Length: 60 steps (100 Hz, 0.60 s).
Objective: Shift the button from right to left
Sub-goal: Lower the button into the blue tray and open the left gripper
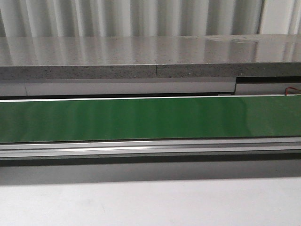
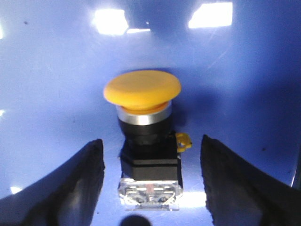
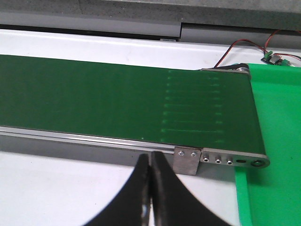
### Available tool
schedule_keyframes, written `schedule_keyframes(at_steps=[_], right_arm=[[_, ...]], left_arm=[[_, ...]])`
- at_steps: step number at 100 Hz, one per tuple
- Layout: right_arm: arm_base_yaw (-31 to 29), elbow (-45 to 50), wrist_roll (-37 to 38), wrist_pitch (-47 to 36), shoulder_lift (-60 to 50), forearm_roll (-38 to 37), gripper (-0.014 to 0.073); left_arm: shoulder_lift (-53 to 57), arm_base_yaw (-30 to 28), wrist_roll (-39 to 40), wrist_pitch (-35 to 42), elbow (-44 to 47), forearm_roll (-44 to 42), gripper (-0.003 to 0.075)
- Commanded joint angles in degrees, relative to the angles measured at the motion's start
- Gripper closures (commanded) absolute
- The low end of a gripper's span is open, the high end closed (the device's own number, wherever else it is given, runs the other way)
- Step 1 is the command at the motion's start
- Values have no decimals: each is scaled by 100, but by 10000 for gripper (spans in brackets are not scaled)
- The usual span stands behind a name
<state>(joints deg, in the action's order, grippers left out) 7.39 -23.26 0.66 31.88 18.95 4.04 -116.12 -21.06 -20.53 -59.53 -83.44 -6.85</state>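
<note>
**Button between spread left fingers, right gripper closed over the counter**

In the left wrist view the button (image 2: 143, 136) stood on a glossy blue surface (image 2: 56, 70), its yellow-orange mushroom cap (image 2: 142, 89) tilted slightly above a silver ring, a black collar and a boxy black body with a clear terminal block at its base. The left gripper (image 2: 150, 181) was spread wide, one black finger (image 2: 80, 181) on each side of the button and neither touching it.

The right gripper (image 3: 150, 188) had its fingers pressed together with nothing between them, above the white counter (image 3: 56, 188) just beside the end of the green conveyor belt (image 3: 117, 101). A bright green mat (image 3: 277, 122) lay past the belt's roller end, near red and black wires (image 3: 244, 47).

The front view showed only the belt (image 1: 150, 117), its aluminium rail (image 1: 150, 147) and the counter; neither gripper nor the button appeared there.
</note>
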Motion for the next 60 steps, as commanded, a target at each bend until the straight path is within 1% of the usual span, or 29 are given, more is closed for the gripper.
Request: schedule_keyframes(at_steps=[1, 10, 20, 27, 37, 49, 51, 60], right_arm=[[-9, -143, -66, -429, 29, -49, 660], [-9, -143, -66, -429, 29, -49, 660], [-9, -143, -66, -429, 29, -49, 660], [-9, -143, -66, -429, 29, -49, 660], [-9, -143, -66, -429, 29, -49, 660], [-9, -143, -66, -429, 29, -49, 660], [-9, -143, -66, -429, 29, -49, 660], [-9, -143, -66, -429, 29, -49, 660]], left_arm=[[547, -10, 156, 199, -176, 8, 303], [819, -10, 388, 429, -176, 81, 352], [1159, -10, 425, 660, -176, 278, 422], [1413, -10, 486, 792, -165, 554, 486], [1763, 34, 509, 980, -93, 1025, 601], [2084, 263, 520, 1208, 11, 1037, 727], [2142, 314, 526, 1234, 40, 1037, 742], [2363, 609, 675, 1382, 160, 1050, 741]])
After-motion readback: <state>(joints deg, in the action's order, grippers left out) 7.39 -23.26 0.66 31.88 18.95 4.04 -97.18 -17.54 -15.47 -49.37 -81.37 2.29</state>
